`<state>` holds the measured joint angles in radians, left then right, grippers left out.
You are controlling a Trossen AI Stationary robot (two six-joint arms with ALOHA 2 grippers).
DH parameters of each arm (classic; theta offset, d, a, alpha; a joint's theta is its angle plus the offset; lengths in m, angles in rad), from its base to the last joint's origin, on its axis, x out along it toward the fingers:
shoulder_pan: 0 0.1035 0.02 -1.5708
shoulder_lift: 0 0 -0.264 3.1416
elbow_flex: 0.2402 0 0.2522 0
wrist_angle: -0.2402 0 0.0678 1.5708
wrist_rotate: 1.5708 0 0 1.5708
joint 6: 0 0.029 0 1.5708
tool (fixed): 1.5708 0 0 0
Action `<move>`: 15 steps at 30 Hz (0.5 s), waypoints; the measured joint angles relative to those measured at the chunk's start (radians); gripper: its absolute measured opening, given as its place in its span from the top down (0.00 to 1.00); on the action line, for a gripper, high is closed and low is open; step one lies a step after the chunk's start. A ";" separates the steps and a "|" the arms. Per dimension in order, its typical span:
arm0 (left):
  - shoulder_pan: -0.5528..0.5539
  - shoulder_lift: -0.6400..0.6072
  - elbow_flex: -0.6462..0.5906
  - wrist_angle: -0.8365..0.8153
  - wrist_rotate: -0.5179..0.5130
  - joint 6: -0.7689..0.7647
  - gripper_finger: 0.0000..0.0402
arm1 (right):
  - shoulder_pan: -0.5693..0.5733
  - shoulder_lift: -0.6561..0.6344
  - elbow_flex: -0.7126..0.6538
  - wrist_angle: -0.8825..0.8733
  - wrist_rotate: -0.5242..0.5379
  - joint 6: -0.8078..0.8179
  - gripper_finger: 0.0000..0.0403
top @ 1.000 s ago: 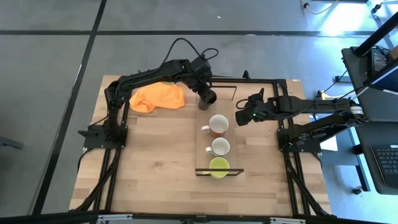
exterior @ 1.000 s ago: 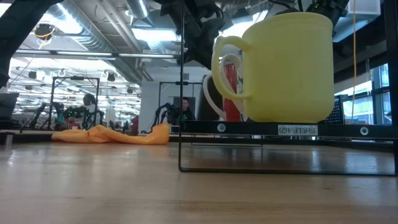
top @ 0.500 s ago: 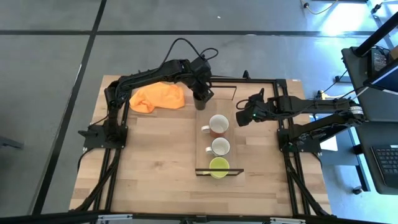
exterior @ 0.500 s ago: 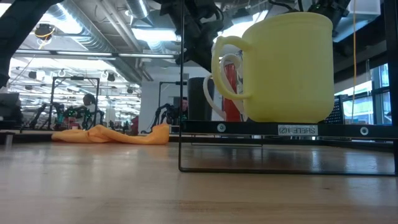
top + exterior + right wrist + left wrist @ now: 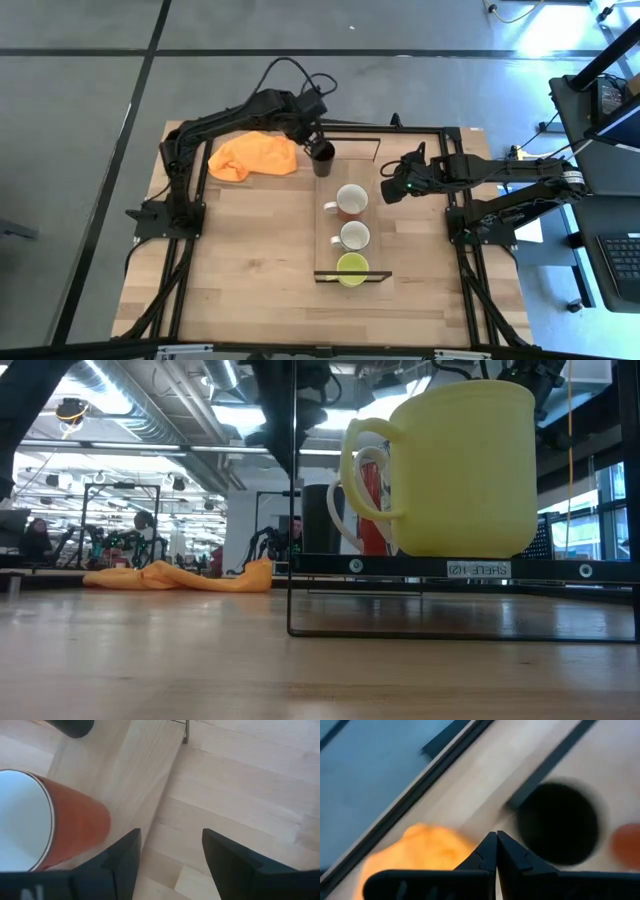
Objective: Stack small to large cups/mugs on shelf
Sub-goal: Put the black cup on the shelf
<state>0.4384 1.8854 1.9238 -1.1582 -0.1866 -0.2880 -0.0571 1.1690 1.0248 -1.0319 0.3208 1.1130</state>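
**Four cups lined up on the shelf, both grippers empty**

From above I see the shelf [image 5: 341, 225] lying lengthwise toward the right half of the tabletop [image 5: 240, 260]. On it sit four pieces in a row: the black cup [image 5: 322, 158] at the far end, then the reddish-brown mug [image 5: 350, 201], the white mug [image 5: 354, 236] and the yellow-green mug [image 5: 351, 269] at the near end (that last one fills most of my low view). The left gripper [image 5: 314, 139] hangs just beyond the black cup, near the far edge, with its fingers [image 5: 492, 851] pressed together on nothing. The right gripper [image 5: 385, 187] waits just off the shelf's right side, level with the reddish-brown mug, fingers spread and empty. The orange cloth [image 5: 254, 156] lies bunched toward the far left corner.
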 joint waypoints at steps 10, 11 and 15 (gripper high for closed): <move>-0.010 -0.005 -0.155 0.018 0.051 -0.063 1.00 | 0.000 0.000 0.000 -0.011 -0.001 -0.020 0.47; -0.015 -0.004 -0.186 0.036 0.053 -0.069 1.00 | 0.000 0.000 0.000 -0.015 -0.002 -0.020 0.47; -0.035 -0.003 -0.259 0.107 0.053 -0.070 1.00 | 0.000 0.000 0.000 -0.040 -0.007 -0.022 0.47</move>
<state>0.4031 1.8824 1.6646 -1.0516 -0.1332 -0.3576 -0.0570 1.1690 1.0248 -1.0719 0.3134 1.0912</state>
